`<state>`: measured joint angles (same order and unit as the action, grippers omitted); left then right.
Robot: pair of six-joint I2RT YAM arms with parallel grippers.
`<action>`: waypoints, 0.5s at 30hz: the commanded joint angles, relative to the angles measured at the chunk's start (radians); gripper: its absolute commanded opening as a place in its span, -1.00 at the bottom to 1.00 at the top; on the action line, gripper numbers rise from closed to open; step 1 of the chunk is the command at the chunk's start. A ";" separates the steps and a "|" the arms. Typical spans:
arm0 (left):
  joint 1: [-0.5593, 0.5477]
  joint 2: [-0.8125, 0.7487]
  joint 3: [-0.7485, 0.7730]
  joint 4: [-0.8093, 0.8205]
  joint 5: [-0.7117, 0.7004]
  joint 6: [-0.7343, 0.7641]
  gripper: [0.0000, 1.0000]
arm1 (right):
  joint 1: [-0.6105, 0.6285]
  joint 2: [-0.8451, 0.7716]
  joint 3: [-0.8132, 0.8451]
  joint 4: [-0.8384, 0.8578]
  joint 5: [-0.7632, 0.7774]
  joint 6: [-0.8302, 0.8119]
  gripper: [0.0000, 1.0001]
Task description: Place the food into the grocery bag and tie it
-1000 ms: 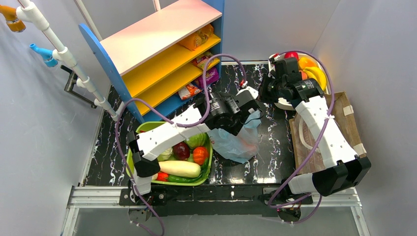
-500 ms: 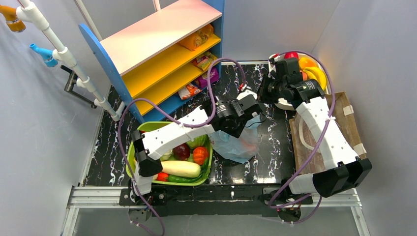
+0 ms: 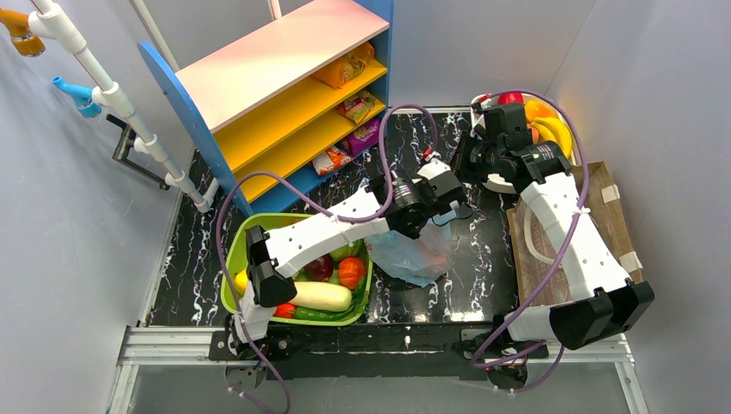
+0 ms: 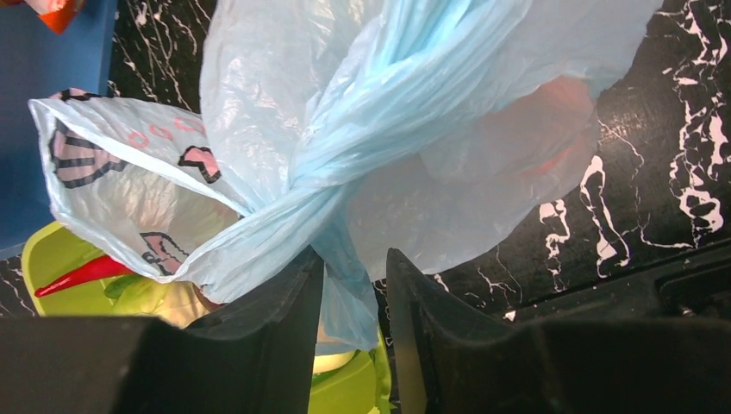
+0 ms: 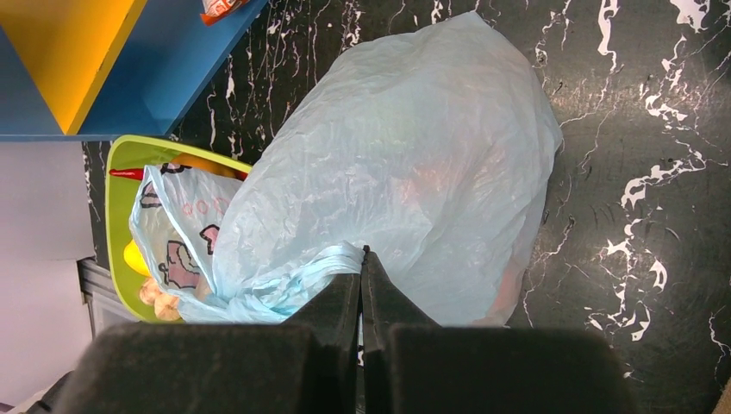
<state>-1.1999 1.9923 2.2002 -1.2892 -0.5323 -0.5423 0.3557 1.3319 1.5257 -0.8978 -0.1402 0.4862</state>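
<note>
The light-blue grocery bag lies on the black marbled table between the arms, with its handles twisted together above it. An orange-red shape, the food, shows faintly through the plastic. In the right wrist view the bag bulges below my right gripper, which is shut on a twisted handle strand. My left gripper is open; a handle strand drapes over one finger and hangs loosely in the gap. Seen from above, the left gripper sits close beside the right gripper, over the bag's far end.
A green basket of vegetables stands left of the bag. A blue and yellow shelf with snack packets fills the back left. A fruit bowl sits at the back right, and a brown paper bag lies under the right arm.
My left arm has shifted slightly right, lowering its gripper a little. The bag has shifted slightly. The right arm has barely moved.
</note>
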 commanded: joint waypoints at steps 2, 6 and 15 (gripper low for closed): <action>-0.004 -0.012 0.039 -0.023 -0.097 0.012 -0.46 | 0.006 -0.021 0.004 0.031 -0.026 -0.017 -0.97; -0.003 -0.004 0.049 -0.021 -0.131 0.047 -0.66 | 0.005 -0.028 -0.002 0.022 -0.038 -0.017 -0.97; 0.008 0.016 0.099 -0.044 -0.068 0.111 -1.00 | 0.006 -0.036 -0.014 0.003 -0.039 -0.028 -0.97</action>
<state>-1.1980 2.0106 2.2536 -1.2919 -0.6266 -0.4793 0.3557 1.3228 1.5070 -0.8986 -0.1646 0.4751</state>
